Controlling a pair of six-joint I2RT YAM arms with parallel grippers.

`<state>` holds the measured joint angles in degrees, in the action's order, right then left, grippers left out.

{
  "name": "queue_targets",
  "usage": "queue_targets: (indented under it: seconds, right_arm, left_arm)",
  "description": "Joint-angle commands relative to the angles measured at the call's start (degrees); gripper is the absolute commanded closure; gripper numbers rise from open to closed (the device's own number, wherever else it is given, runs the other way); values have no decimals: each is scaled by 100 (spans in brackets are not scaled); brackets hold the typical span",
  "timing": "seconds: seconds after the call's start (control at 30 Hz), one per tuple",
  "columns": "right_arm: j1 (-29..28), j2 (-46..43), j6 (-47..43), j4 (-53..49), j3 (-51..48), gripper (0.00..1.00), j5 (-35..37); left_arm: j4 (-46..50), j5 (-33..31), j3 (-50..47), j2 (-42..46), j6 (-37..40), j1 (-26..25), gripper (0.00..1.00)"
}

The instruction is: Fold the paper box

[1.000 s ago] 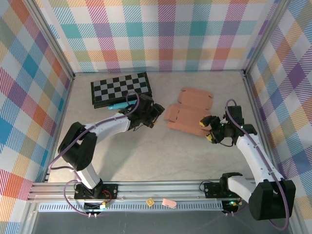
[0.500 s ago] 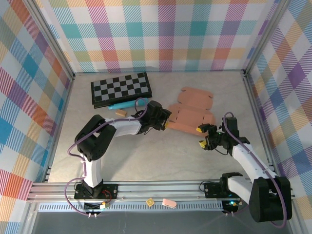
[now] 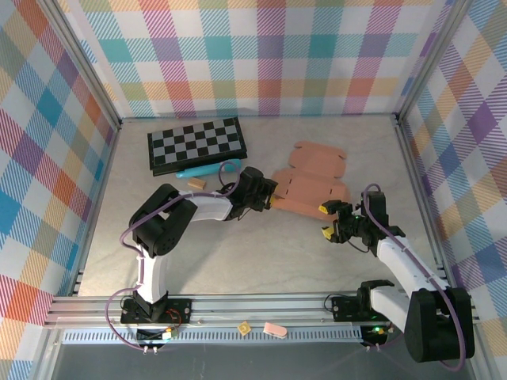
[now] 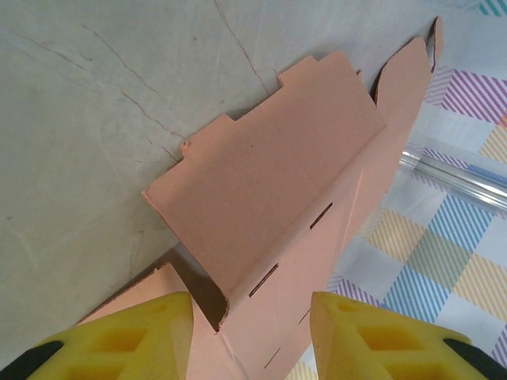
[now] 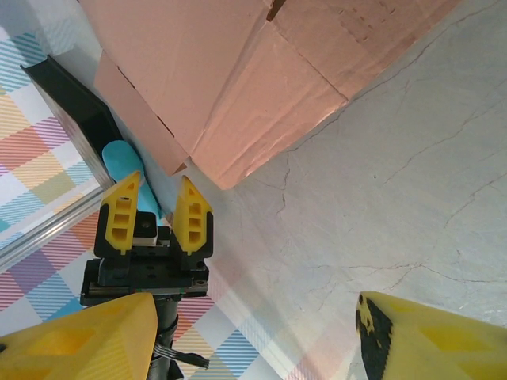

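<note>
The salmon-orange paper box (image 3: 313,182) lies partly unfolded on the table, right of centre. My left gripper (image 3: 268,194) is at the box's left end. In the left wrist view a raised flap of the box (image 4: 277,182) stands ahead of the left gripper (image 4: 249,305), whose jaws are part-way apart with the cardboard edge between the yellow fingers (image 4: 119,340). My right gripper (image 3: 328,220) hangs open just off the box's near right edge, touching nothing. The right wrist view looks past the right gripper (image 5: 253,317) at the box (image 5: 238,79) and the left gripper (image 5: 157,207).
A black-and-grey chessboard (image 3: 196,145) lies at the back left. A cyan stick (image 3: 207,169) and a small tan block (image 3: 196,184) sit beside it. Plaid walls close in three sides. Two small scraps (image 3: 274,328) rest on the front rail.
My left gripper has moved right from beside the chessboard to the box's left end, and its jaws have narrowed. My right gripper has drawn back off the box toward the near edge.
</note>
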<state>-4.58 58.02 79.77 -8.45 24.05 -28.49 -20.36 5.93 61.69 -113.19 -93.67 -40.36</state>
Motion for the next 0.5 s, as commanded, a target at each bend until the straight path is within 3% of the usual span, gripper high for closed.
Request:
queue_targets:
  seconds: [0.0,0.47]
  right_arm:
    - [-23,-54,109,166,-67,33,-119]
    - [-26,-124,171,190,-160,31,-112]
  left_arm:
    - [-356,-125,-38,-133,-98,28,60]
    - [-992,-286,-105,-431,-246,52,69]
